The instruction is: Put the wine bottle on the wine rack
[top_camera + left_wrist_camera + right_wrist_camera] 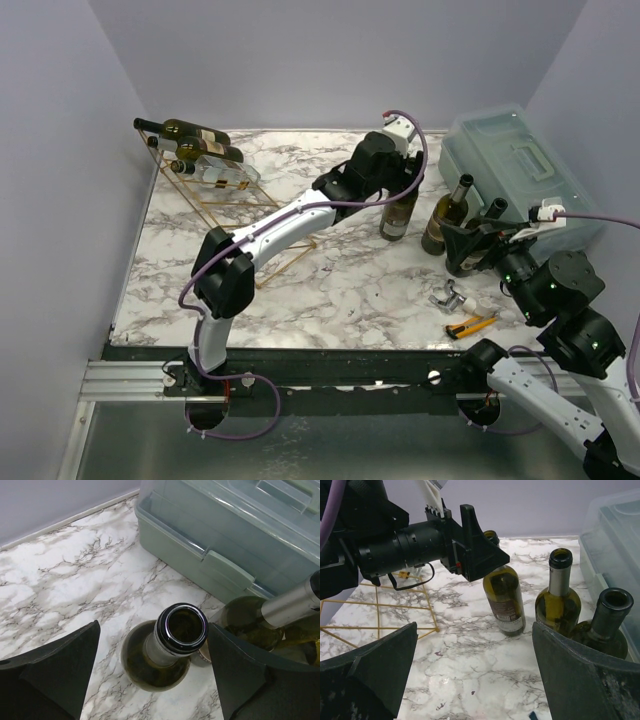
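Marble-top table carries gold wire wine rack far-left, three upright wine bottles right of centre, translucent lidded box far-right, small metal piece and yellow knife front-right.

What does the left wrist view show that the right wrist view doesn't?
Only left wrist: the bottle seen from above, its open mouth between the fingers of the left gripper with a gap on each side, and the latch on the box. Only right wrist: the rack, a third bottle beside the box, and the first bottle's label. Both: that bottle, its neighbour, the box, the table.
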Controlling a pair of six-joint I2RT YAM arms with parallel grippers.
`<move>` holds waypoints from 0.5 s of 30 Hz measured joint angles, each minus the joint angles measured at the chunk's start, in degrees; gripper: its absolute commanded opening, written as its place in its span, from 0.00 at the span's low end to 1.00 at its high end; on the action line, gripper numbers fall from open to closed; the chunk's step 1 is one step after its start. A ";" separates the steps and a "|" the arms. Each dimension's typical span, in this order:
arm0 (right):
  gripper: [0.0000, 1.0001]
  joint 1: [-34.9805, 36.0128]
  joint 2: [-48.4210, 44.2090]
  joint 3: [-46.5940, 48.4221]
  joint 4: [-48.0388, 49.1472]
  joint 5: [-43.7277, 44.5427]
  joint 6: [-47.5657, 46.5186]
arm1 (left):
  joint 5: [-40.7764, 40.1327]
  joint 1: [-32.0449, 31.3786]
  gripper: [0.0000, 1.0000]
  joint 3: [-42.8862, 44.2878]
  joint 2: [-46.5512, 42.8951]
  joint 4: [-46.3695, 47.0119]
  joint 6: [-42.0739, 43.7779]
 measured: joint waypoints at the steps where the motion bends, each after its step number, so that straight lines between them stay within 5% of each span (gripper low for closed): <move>1: 1.00 0.00 -0.22 -0.20 0.02 0.07 0.00 | -0.04 0.00 0.84 0.39 0.50 0.00 0.00; 10: 1.00 0.00 -2.34 -2.78 0.04 1.60 0.52 | -0.57 0.00 0.63 4.94 4.68 -0.48 -0.04; 15: 1.00 0.00 -2.49 -2.78 0.04 3.45 0.37 | -1.11 0.00 0.41 6.32 5.70 -0.52 -0.02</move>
